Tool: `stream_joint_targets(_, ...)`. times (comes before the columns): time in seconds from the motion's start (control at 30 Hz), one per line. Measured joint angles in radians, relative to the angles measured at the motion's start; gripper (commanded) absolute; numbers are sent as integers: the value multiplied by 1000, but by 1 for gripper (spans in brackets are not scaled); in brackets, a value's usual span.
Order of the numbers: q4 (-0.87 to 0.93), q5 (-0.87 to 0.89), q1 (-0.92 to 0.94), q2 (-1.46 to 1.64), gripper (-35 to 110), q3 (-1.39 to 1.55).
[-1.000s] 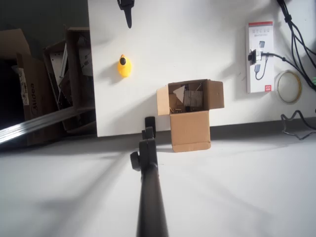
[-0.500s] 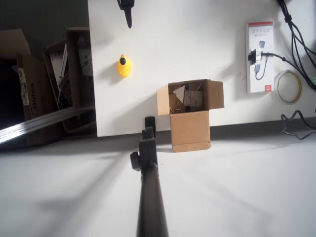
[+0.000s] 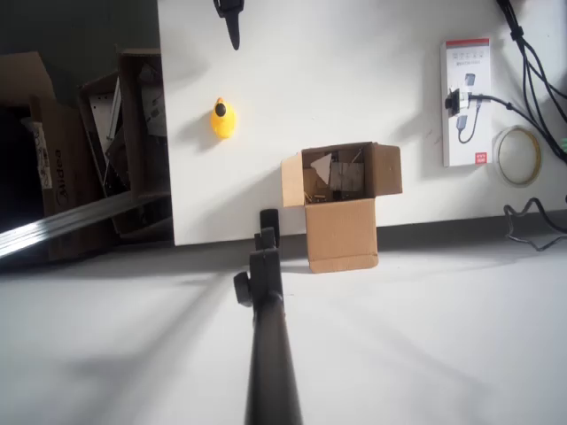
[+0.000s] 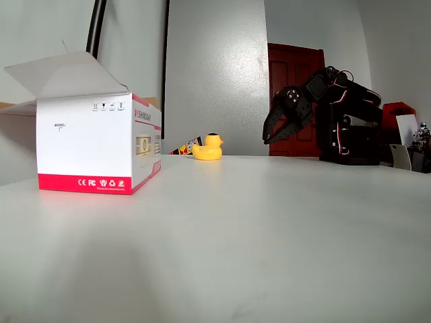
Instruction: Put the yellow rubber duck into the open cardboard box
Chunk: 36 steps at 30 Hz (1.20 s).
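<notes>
Near the left edge of the white tabletop (image 3: 266,71) sits the small yellow rubber duck (image 3: 223,119), untouched. The black claw (image 4: 275,132) hangs empty, fingers closed, toward the far edge. The open brown cardboard box (image 3: 340,181) waits nearby.

In the fixed view, the white and red box (image 4: 94,145) bears a row of small marks along its red bottom band, among them a readable "CE" and "FC"; above sits a line of tiny icons and a small word, too small to read; its side panel carries print that cannot be made out. In the overhead view, a different, flat white and red box (image 3: 467,102) shows fine print near its top, illegible; a dark cardboard box (image 3: 55,168) off the table's left edge has printed letters, not clearly readable.
</notes>
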Motion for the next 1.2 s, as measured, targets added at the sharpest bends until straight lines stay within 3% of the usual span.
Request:
stream_joint_targets(0.4, 0, -3, 49, 0, 1, 0)
stream_joint_targets(0.6, 0, -18, 60, 0, 9, 0)
stream_joint_targets(0.93, 12, -316, 204, -12, 15, -149)
stream_joint_targets(1.2, 12, -508, 232, -241, 20, -321)
